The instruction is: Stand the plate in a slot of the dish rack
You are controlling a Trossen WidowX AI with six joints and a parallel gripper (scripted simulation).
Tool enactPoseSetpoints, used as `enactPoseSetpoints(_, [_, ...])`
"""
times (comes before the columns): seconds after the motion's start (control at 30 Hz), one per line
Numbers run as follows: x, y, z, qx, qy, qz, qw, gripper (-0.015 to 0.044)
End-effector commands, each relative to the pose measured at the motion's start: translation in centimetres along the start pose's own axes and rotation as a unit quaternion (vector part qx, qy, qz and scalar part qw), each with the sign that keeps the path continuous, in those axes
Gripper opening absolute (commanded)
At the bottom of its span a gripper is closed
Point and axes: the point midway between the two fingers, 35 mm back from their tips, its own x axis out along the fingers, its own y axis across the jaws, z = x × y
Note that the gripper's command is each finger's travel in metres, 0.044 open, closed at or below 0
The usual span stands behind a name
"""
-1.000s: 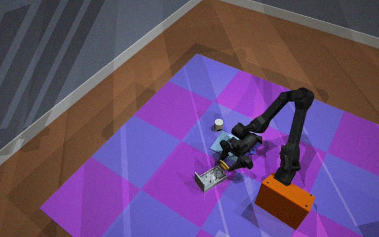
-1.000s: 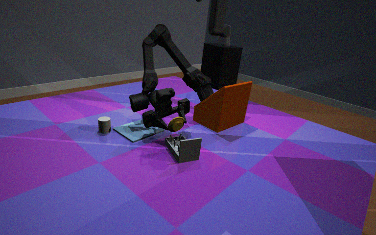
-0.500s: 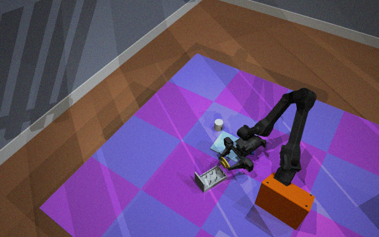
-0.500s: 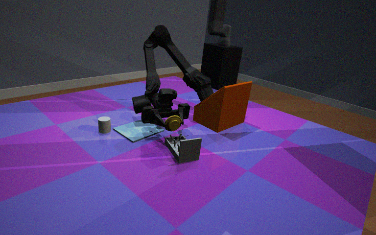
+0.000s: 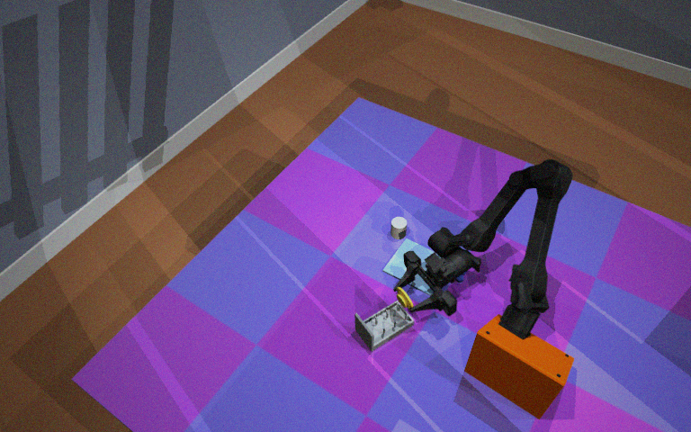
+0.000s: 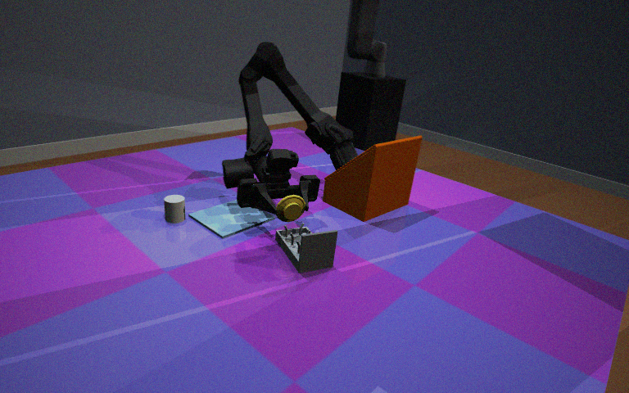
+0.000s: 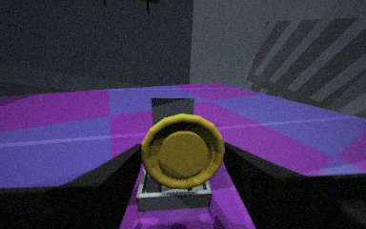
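The round yellow plate [image 7: 183,154], clamped upright in the black gripper [image 6: 283,198] above the grey pegged dish rack [image 6: 306,246], could strike a rail if lowered off-line.

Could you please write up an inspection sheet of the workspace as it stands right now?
Surface: purple and blue checkered mat on a wooden floor.
Job's things: yellow plate held upright on edge, above the near end of the grey dish rack, not yet in a slot.
Clutter: pale cylinder; light blue sheet lying flat.
Grippers: gripper shut on the plate's rim.
Cables: nothing seen.
Surroundings: orange base block under the arm; dark cabinet behind; grey walls.
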Motion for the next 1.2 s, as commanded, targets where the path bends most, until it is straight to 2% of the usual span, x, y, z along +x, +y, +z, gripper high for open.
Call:
enactPoseSetpoints(0.0, [1.0,0.3,0.0,0.001,-0.001,0.003,1.0,0.0])
enactPoseSetpoints(0.83, [3.2,0.7,0.3,-0.01,-0.003,-0.006,1.0,0.0])
enactPoseSetpoints(1.0, [3.5,0.8,-1.8,-0.015,-0.004,-0.009,1.0,0.0])
enactPoseSetpoints(1.17, [3.2,0.6,-1.3,-0.014,0.001,-0.01,1.0,0.0])
